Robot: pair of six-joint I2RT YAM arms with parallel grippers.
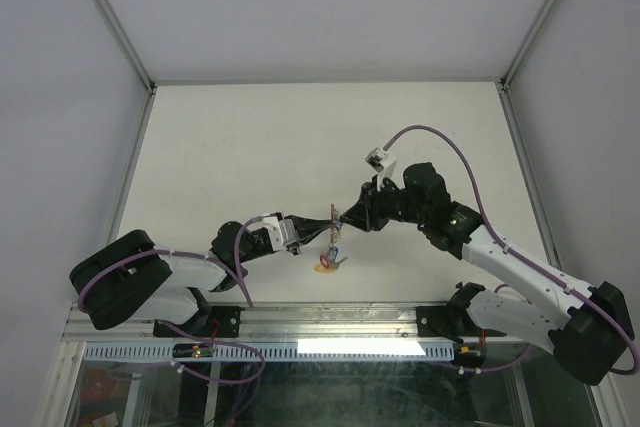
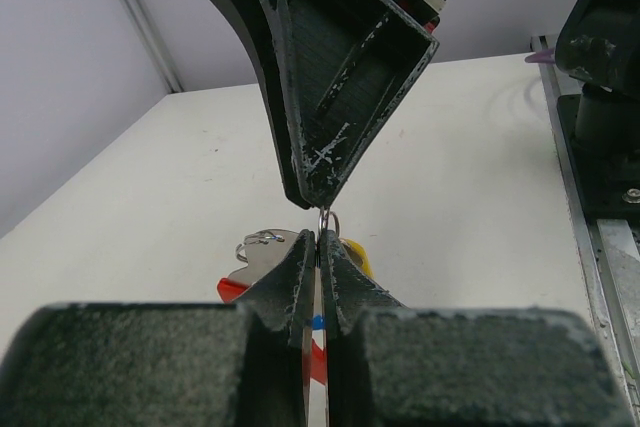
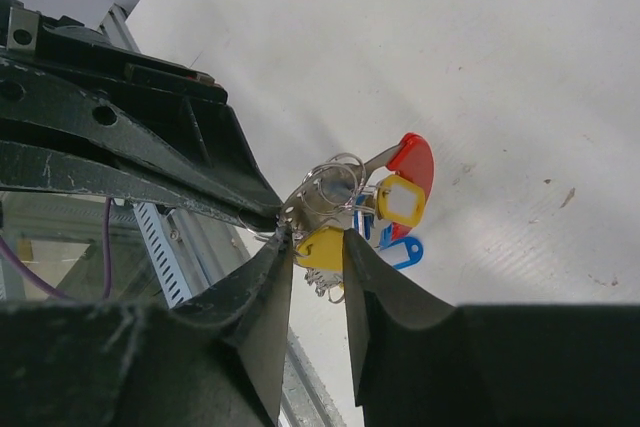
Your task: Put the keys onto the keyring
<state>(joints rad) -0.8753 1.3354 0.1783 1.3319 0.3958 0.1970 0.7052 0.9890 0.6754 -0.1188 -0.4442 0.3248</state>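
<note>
1. Above the near middle of the tabletop (image 1: pixel 250 147), the two arms met tip to tip, and the keys (image 1: pixel 333 245) hung in one bunch just below the meeting point.
2. The left jaws were clenched flat on a thin wire loop (image 2: pixel 327 219) at the top of the bunch.
3. The right jaws stood narrowly apart on either side of a yellow tag (image 3: pixel 322 250). I could not tell whether they actually pinched it.
4. A red curved piece (image 3: pixel 413 162) on a grey stem showed among the tags. It may have been the keyring, but I could not be sure.
5. Every key I could find sat in that bunch, beside a blue tag (image 3: pixel 400 250). Most of the threading looked done, though which keys were truly on the ring stayed hidden in the tangle.
</note>
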